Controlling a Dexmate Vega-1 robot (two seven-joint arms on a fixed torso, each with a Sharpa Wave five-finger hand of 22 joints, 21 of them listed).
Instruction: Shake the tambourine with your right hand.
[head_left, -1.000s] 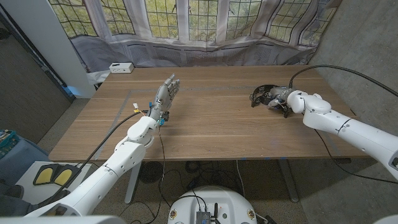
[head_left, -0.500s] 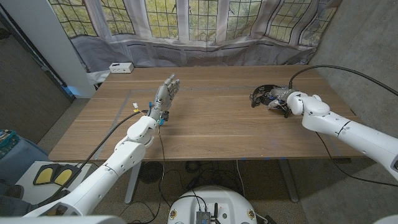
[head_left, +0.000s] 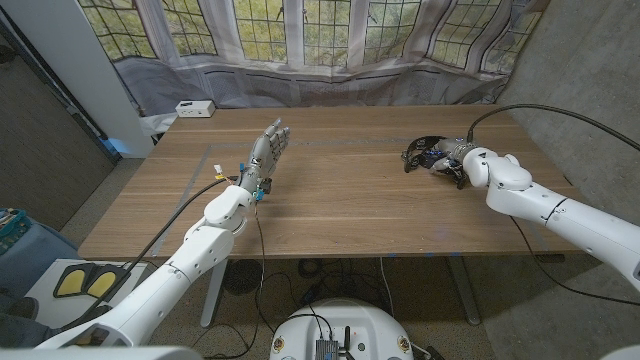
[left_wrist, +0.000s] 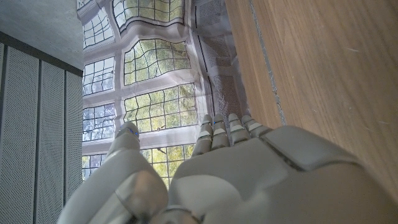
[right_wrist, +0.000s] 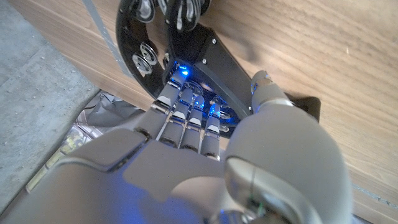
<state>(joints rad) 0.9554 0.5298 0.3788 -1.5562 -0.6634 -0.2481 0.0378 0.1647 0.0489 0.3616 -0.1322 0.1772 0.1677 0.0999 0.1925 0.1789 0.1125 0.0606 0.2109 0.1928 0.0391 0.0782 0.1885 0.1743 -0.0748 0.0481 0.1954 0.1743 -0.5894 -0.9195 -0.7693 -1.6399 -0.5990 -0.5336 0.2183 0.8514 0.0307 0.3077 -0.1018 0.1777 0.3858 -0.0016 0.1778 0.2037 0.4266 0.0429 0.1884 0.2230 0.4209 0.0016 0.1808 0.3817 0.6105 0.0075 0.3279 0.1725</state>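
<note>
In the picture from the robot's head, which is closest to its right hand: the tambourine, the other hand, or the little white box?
1. The tambourine, right at the right hand, on the table's right side.
2. The left hand, standing upright left of the middle.
3. The white box, at the far left corner.

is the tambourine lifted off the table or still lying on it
Cannot tell: the right robot hand wraps its fingers around the tambourine, hiding any gap.

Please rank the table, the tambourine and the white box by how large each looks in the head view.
1. Table, by far the largest.
2. Tambourine, partly hidden by the right hand.
3. White box, smallest, though it sits farther from the camera.
</note>
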